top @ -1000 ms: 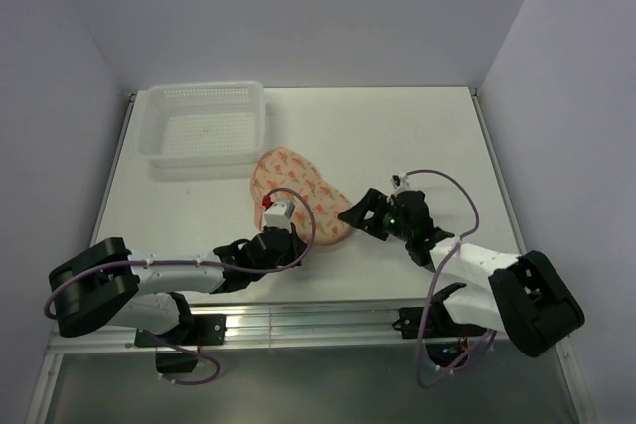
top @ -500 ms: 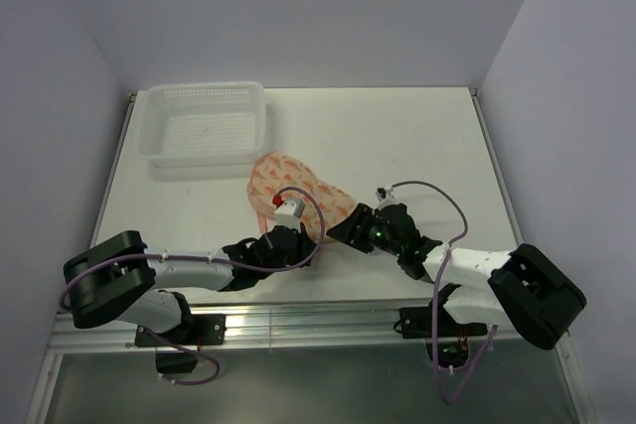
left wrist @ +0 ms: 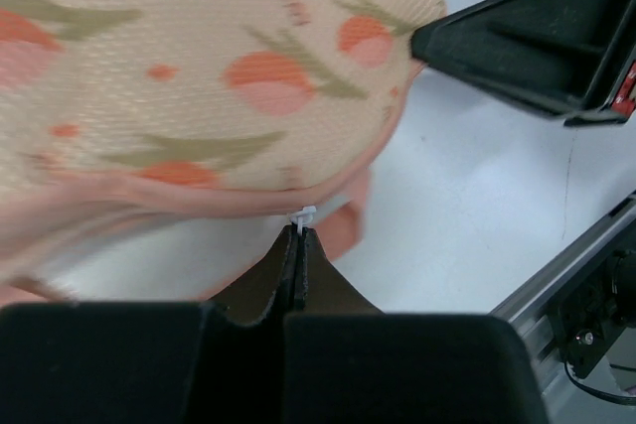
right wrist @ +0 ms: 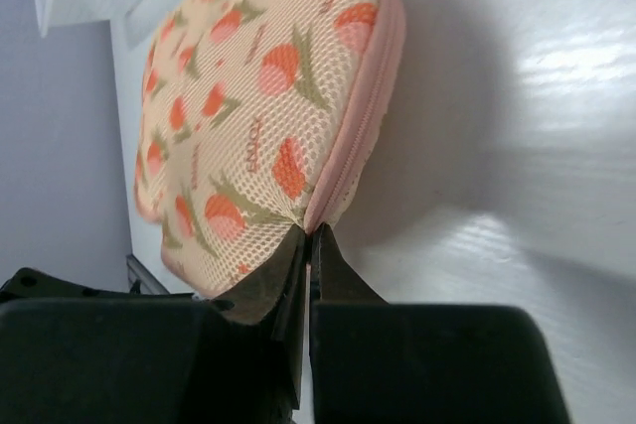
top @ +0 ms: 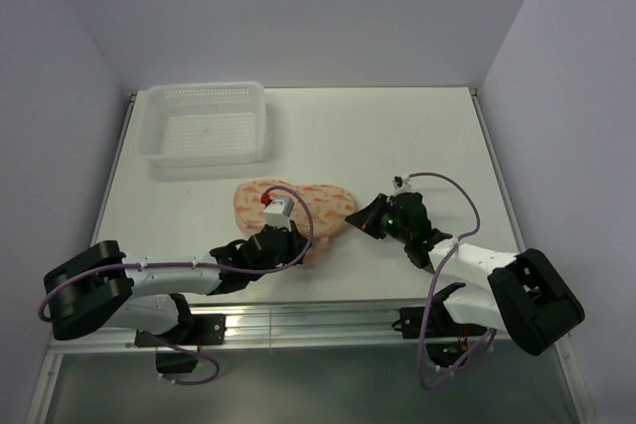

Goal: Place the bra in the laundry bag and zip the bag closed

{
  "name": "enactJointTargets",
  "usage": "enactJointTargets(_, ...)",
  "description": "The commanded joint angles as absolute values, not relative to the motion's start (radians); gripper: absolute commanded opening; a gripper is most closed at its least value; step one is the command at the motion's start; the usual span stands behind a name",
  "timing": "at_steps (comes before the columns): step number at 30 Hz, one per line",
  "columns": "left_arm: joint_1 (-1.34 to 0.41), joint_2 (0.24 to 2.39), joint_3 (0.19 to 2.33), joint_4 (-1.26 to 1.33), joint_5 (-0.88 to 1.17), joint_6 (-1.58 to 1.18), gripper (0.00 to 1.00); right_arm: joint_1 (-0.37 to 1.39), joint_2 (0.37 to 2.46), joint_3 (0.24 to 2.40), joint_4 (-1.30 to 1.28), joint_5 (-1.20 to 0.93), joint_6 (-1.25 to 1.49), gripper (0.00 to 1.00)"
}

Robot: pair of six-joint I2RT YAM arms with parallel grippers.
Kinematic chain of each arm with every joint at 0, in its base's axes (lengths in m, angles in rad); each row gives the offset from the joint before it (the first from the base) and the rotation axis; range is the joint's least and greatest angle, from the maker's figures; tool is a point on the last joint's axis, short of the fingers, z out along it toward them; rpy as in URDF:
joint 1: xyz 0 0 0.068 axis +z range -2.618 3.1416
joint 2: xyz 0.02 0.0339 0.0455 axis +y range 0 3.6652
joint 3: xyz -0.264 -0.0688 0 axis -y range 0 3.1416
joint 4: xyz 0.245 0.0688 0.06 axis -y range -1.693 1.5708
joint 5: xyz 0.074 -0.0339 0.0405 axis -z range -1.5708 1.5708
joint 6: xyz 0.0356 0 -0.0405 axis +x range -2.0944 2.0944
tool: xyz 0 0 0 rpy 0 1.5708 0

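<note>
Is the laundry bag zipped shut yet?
Folded shut; fully zipped, cannot tell. The laundry bag shows only its printed outside; its pink zipper looks joined beside the right gripper, but is blurred beside the left gripper.

laundry bag [top: 298,208]: peach mesh, red-orange blooms on olive stems, pink zipper rim | basket [top: 204,89]: white lattice | table [top: 397,136]: white | arms [top: 169,273]: white with black joints | cables [top: 438,174]: purple | walls [top: 298,17]: pale lilac

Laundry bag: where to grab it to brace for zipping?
Pinch the zipper rim at the laundry bag's right end, low from the right: the domed shell gives no edge, that seam juts as a thin ridge. Right claw is shut there.
</note>
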State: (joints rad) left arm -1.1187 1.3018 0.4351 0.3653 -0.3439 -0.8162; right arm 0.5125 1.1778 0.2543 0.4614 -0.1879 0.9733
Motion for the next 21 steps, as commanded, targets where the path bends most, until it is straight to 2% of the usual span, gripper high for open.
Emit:
enactJointTargets(1,-1.100,1.232,0.394,0.305,-0.379,-0.799,0.00,0.401,1.173,0.313,0.420,-0.161,0.861,0.00)
enactJointTargets(8,-1.072,1.157,0.341,0.242,-0.402,-0.813,0.00,0.310,1.244,0.383,0.374,-0.190,0.782,0.00)
enactJointTargets(14,-1.063,1.155,0.354,0.199,-0.422,-0.811,0.00,0.298,1.204,0.413,0.310,-0.147,0.730,0.00)
enactJointTargets(21,-1.040,1.100,0.313,0.143,-0.434,-0.828,0.00,0.204,1.200,0.451,0.259,-0.133,0.687,0.00)
